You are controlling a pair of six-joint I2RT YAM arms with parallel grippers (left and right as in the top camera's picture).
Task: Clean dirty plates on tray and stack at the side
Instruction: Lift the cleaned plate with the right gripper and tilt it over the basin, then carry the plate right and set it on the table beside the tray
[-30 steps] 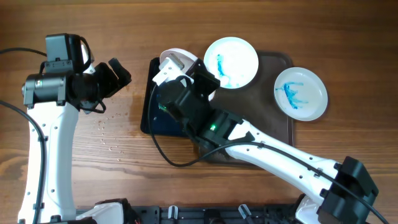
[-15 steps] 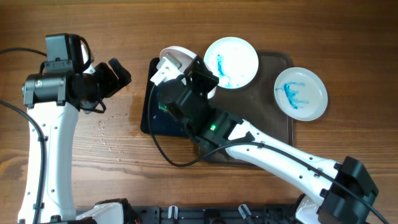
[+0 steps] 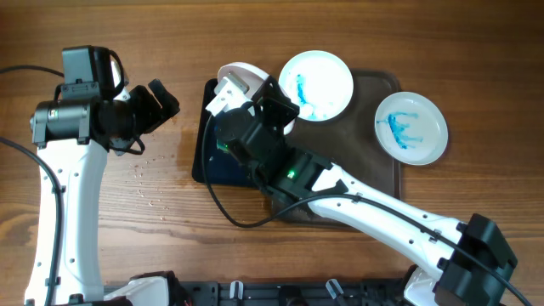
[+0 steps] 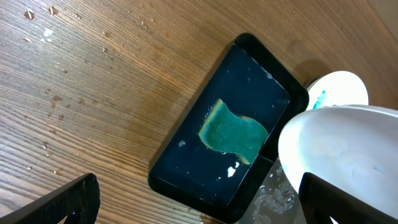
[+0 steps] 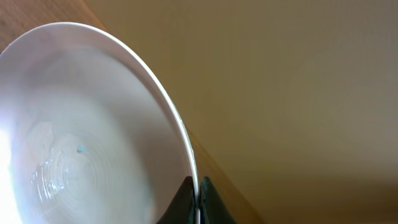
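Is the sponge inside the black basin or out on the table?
Inside: the green sponge lies within the rim of the black basin, per the left wrist view.

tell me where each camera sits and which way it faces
overhead: above the wooden table, facing straight down; left arm and right arm show.
left wrist: on the left arm, looking down at the green sponge in the black rectangular tray; its open black fingers edge the bottom corners.
right wrist: angled away from the table, close on the white round plate its fingers pinch by the rim.
shared: that plate appears in all three views.
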